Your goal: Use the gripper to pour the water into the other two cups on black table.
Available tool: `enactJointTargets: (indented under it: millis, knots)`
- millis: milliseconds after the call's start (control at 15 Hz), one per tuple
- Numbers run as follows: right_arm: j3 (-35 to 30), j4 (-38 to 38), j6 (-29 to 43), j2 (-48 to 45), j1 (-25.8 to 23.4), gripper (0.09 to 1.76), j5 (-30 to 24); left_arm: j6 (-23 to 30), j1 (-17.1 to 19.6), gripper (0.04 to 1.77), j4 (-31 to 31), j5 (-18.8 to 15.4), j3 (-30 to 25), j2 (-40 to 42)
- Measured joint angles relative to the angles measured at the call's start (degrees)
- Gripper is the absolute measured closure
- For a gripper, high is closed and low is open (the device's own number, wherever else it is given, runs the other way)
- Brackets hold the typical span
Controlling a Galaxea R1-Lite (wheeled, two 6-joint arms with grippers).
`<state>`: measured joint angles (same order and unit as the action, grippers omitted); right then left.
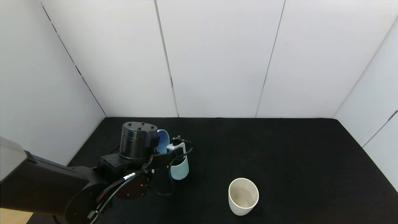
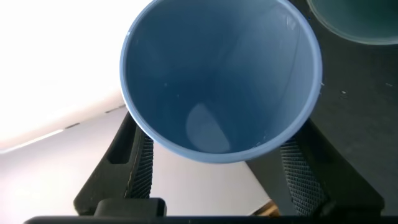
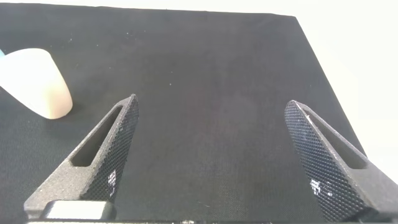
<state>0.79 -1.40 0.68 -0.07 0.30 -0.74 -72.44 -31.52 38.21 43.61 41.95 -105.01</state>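
Observation:
My left gripper point(image 1: 168, 145) is shut on a light blue tumbler point(image 1: 163, 140) and holds it tipped on its side, mouth over the teal-green cup point(image 1: 180, 169) standing on the black table point(image 1: 279, 149). In the left wrist view the blue tumbler point(image 2: 221, 74) sits between the fingers point(image 2: 140, 168). I look straight into it and see no clear water, and the teal cup's rim point(image 2: 357, 25) shows just beyond. The cream-white cup point(image 1: 243, 196) stands upright to the right, nearer the front, with a faint shimmer inside. My right gripper point(image 3: 211, 106) is open and empty above bare table, and the cream cup point(image 3: 34, 81) shows off to its side.
White panel walls enclose the table at the back and on both sides. The left arm's black cable point(image 1: 161, 186) loops down beside the teal cup. Bare tabletop stretches to the right of the cream cup.

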Motion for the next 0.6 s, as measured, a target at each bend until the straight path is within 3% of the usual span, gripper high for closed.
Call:
enactJointTargets:
  millis: [600]
  knots:
    - [0.0, 0.0, 0.0, 0.0, 0.0, 0.14, 0.0, -2.1, -1.8, 0.62, 0.9, 1.6, -0.4, -2.6]
